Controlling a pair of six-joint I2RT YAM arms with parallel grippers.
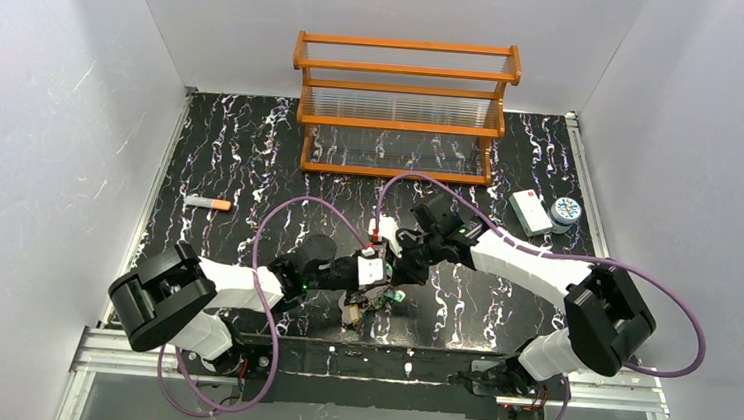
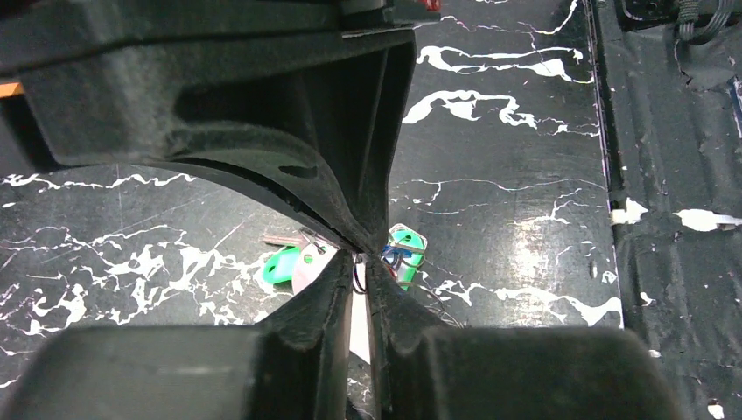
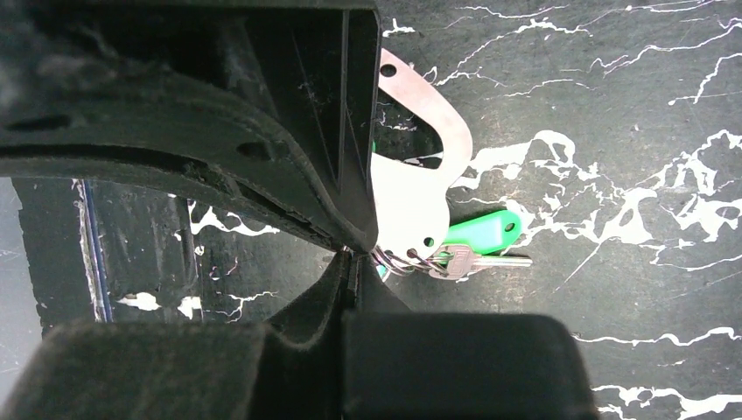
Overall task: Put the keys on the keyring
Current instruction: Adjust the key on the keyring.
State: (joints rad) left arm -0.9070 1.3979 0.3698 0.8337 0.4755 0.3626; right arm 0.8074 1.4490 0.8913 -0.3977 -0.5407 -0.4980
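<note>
The keyring (image 3: 411, 197) is a flat whitish oval plate with small holes; it shows beside my right gripper's upper finger. Thin wire loops hang a green-tagged key (image 3: 477, 232) and a silver key (image 3: 486, 260) from its lower end. My right gripper (image 3: 354, 261) is shut at the plate's lower corner. My left gripper (image 2: 360, 262) is shut on a thin dark wire loop; green tags (image 2: 282, 267) and the plate (image 2: 306, 267) lie just beyond it. In the top view both grippers (image 1: 388, 269) meet over the key bunch (image 1: 381, 299).
An orange wooden rack (image 1: 403, 107) stands at the back. A white box (image 1: 530, 212) and a round patterned tin (image 1: 566, 212) sit at the right. An orange-tipped grey stick (image 1: 208, 202) lies at the left. The table's near edge (image 1: 377, 351) is just below the keys.
</note>
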